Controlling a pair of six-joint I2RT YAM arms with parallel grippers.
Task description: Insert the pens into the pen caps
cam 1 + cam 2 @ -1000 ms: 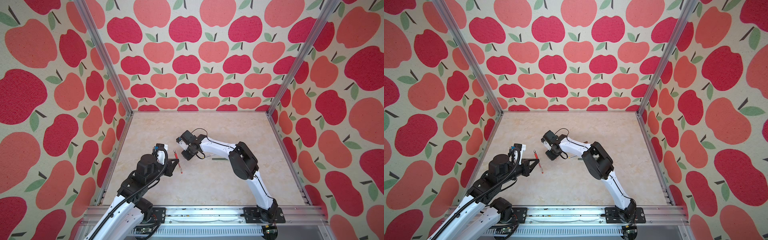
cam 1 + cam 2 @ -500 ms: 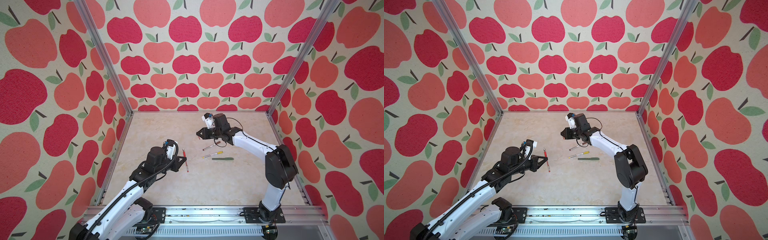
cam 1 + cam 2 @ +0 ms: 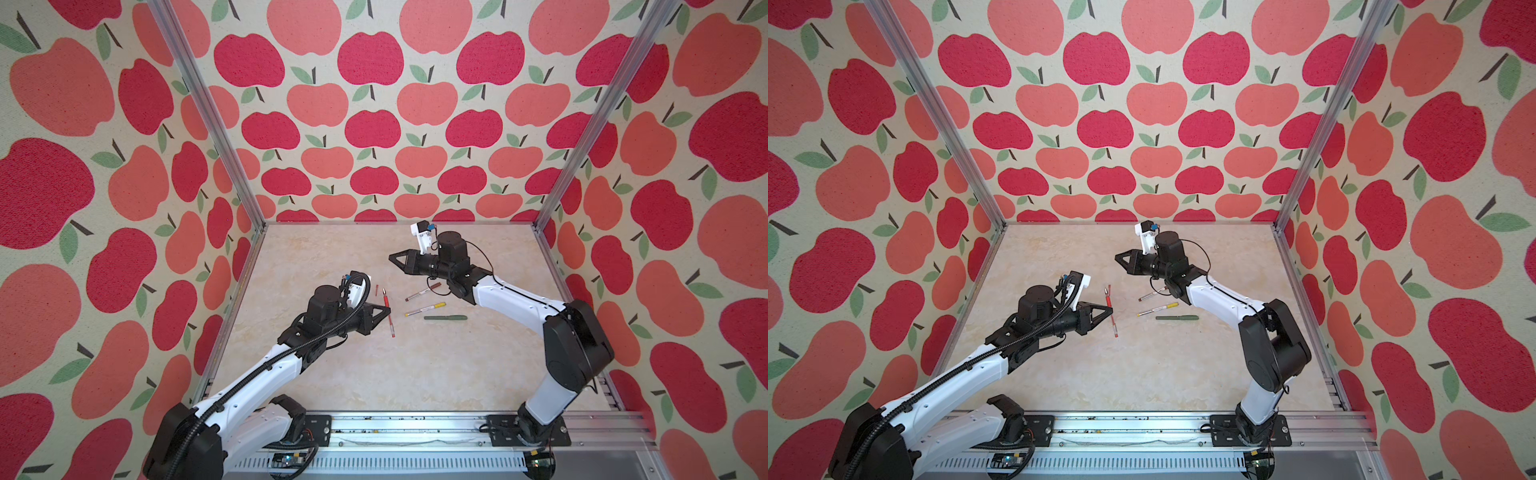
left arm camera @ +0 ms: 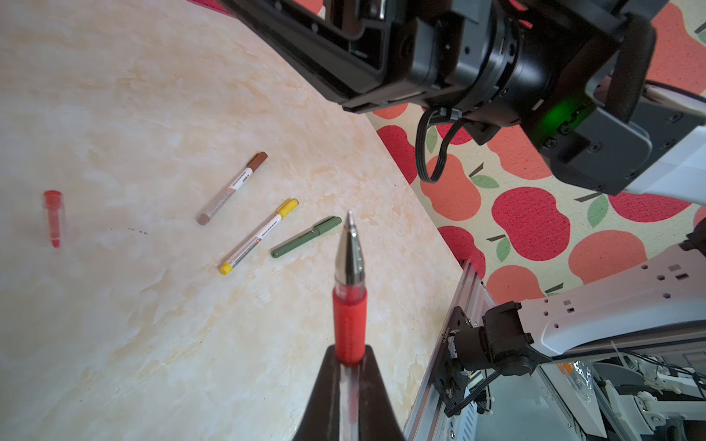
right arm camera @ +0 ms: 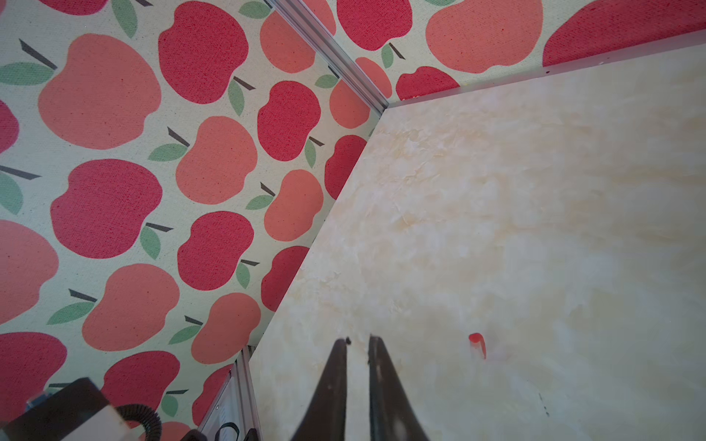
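My left pincer (image 4: 349, 353) pinches the red pen (image 4: 348, 313), tip ahead, while the red cap (image 4: 53, 217) lies on the table (image 4: 153, 343) off to its side, roughly parallel, beneath and beside my empty right pincer (image 5: 358, 343), pressed nearly together.

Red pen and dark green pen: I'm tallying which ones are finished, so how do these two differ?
The red pen is clamped in the left claw; the dark green pen lies free on the table. The red pen's metal tip is bare, its red cap lying apart, while the green pen is capped. The red pen has a clear barrel; the green one is opaque. Both are slim.
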